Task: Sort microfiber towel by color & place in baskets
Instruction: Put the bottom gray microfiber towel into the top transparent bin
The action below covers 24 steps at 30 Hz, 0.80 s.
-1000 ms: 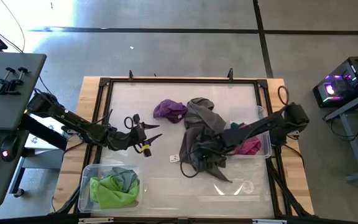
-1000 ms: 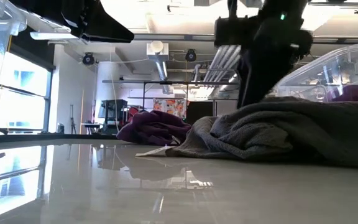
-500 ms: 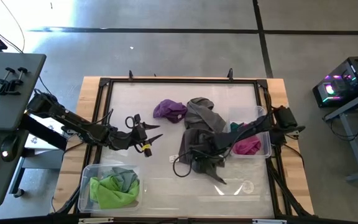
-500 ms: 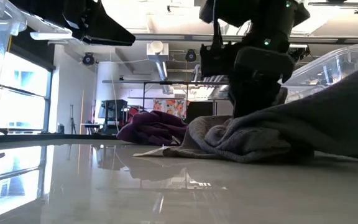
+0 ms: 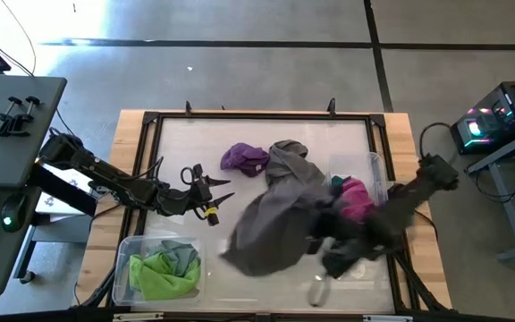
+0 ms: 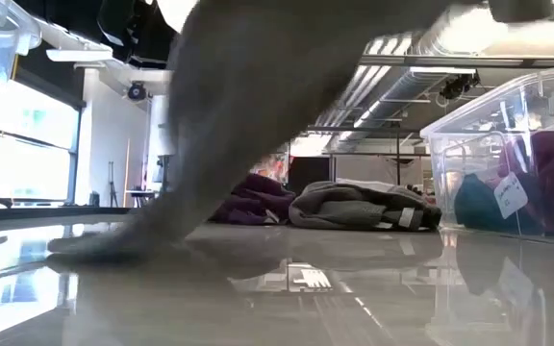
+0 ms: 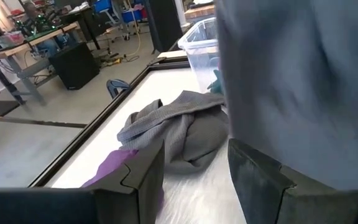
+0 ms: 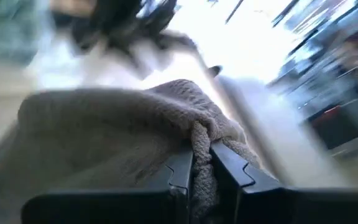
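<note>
1. While the right gripper (image 8: 201,163) pinches a fold of a grey towel (image 5: 271,228) and holds it spread above the table's near middle, the left gripper (image 5: 215,202) hangs open and empty over the left side.
2. Sorting looks partly done: the wide basket (image 5: 123,259) at the near left holds a lime green towel (image 5: 161,274) and a grey-green one, and the smaller basket (image 5: 374,165) on the right holds a magenta towel (image 5: 358,200) and a teal one.
3. Left on the table are a purple towel (image 5: 244,158) and a second grey towel (image 5: 286,161) at the far middle.
4. Only the right wrist view shows the fingers clamped on cloth; the low view shows the teal towel (image 6: 479,205) through the bin wall.
</note>
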### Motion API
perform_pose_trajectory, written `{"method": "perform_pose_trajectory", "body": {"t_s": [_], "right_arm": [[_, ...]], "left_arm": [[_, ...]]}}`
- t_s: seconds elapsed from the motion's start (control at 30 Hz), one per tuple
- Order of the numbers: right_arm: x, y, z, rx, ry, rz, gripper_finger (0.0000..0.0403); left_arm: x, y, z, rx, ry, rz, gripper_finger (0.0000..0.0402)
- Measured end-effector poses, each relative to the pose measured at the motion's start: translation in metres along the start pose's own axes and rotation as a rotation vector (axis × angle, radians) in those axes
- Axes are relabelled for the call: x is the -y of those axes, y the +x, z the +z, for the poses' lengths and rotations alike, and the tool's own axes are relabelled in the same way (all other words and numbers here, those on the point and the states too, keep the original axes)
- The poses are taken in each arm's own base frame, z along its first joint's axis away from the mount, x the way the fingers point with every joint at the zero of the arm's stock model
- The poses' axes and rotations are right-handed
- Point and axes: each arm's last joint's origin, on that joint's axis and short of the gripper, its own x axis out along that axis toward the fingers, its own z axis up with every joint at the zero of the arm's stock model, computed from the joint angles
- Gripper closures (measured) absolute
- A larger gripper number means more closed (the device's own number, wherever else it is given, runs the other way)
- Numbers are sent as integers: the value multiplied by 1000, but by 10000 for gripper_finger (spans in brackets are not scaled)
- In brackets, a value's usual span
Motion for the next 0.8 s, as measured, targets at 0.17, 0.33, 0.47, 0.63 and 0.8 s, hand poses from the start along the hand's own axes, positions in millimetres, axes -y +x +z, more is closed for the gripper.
{"method": "perform_pose_trajectory", "body": {"t_s": [0.17, 0.33, 0.47, 0.63, 0.8], "right_arm": [[36, -43, 11, 84, -23, -114, 379], [68, -65, 31, 240, -66, -228, 379], [93, -80, 47, 285, -191, -390, 379], [136, -97, 72, 259, -204, -424, 379], [174, -113, 88, 248, -193, -437, 379]], "left_arm": [[0, 0, -1, -5, -9, 0, 236], [0, 0, -1, -5, -9, 0, 236], [0, 0, -1, -5, -9, 1, 236], [0, 0, -1, -5, -6, 1, 236], [0, 0, -1, -6, -4, 1, 236]]}}
